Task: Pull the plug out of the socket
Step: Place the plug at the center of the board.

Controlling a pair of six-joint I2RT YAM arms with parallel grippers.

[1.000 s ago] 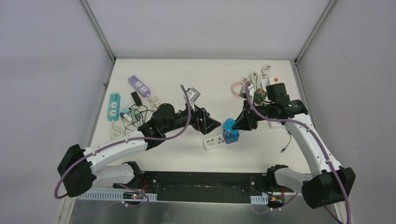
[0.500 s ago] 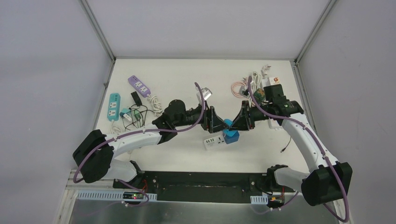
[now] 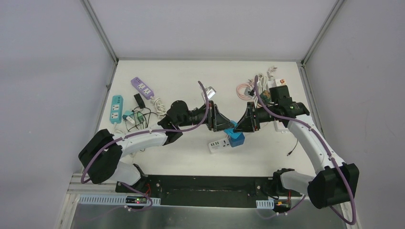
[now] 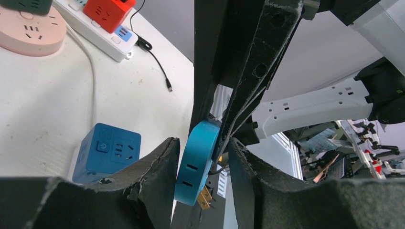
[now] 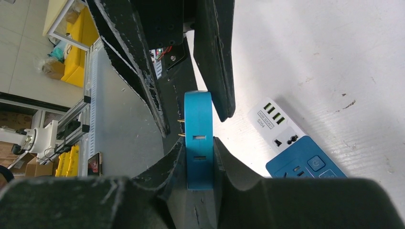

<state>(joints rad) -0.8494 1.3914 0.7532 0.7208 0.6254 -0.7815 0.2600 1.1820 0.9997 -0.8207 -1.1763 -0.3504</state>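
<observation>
Right claw [image 5: 198, 142] clamps a flat blue plug [image 5: 198, 114] in the air mid-table, its brass prongs bare. Left claw [image 4: 203, 143] narrowly flanks the same plug; I cannot tell if it grips. The blue cube socket [image 4: 111, 152] rests on the table [image 4: 43, 109] just below. The plug looks already free, so the next move is likely a steady handover.

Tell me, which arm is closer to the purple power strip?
Left. The left arm passes in front of the purple power strip, with a clear gap between; the right arm is far off on the opposite side.
</observation>
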